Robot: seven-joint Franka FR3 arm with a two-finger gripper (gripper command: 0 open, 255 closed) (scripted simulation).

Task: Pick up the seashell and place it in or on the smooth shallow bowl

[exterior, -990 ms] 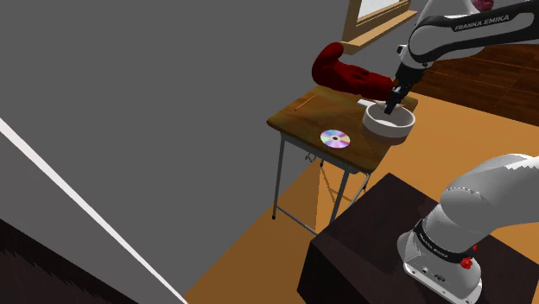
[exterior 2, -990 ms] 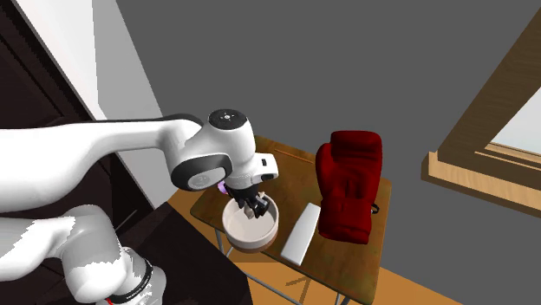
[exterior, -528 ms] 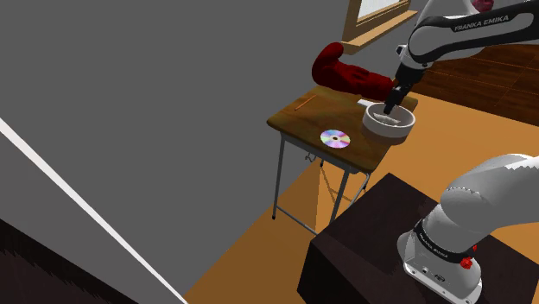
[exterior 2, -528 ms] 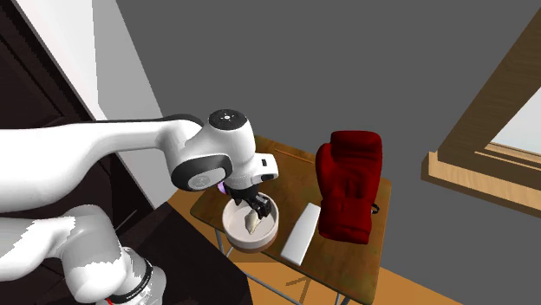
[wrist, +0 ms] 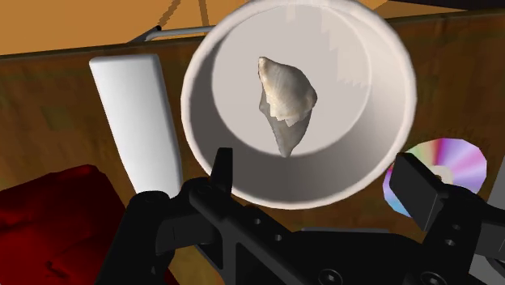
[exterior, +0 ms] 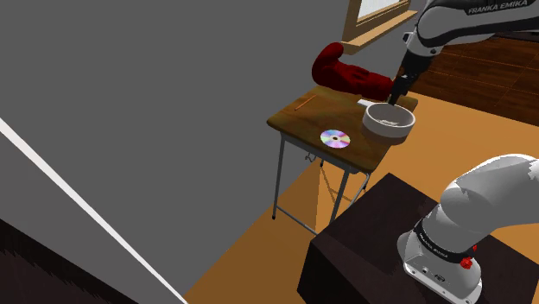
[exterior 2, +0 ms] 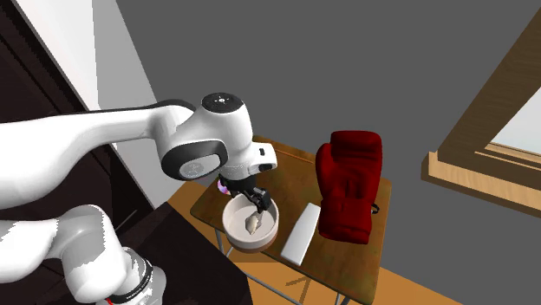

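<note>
The gripper (wrist: 322, 180) has let go and risen a little above the bowl (wrist: 356, 138), its fingers now standing apart with nothing between them. The seashell (wrist: 285, 101) lies loose on the bowl's floor, so the placing looks done.

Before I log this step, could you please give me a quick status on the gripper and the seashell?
Gripper open, above bowl. Seashell lying inside bowl, not held. White slab and red glove beside bowl, apart from it.
</note>
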